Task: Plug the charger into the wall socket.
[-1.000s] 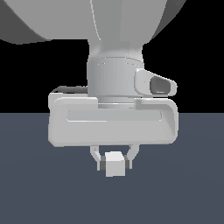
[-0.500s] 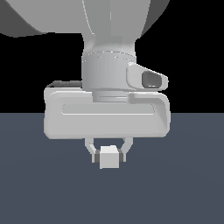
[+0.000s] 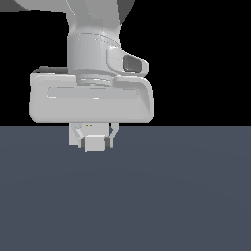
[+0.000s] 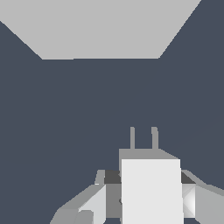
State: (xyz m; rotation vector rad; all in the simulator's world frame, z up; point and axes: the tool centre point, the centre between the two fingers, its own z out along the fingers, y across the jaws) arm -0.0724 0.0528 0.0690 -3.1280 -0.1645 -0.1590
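My gripper (image 3: 94, 143) is shut on the charger (image 3: 94, 143), a small white-grey block held just above the dark floor. In the wrist view the charger (image 4: 151, 192) sits between my fingers (image 4: 85, 205), and its two prongs (image 4: 132, 138) point at the wall socket (image 4: 100, 26), a light-grey panel some way ahead across the floor. In the exterior view the socket (image 3: 89, 129) stands upright right behind the charger. Its two orange dots show just above the block, and my hand and the charger hide most of the panel.
The dark blue-grey floor (image 3: 171, 196) stretches all around. My wide white hand housing (image 3: 90, 100) fills the upper middle of the exterior view. Nothing else stands here.
My hand has carried the charger toward the exterior view's left and farther from that camera. The socket's orange dots now show above the block.
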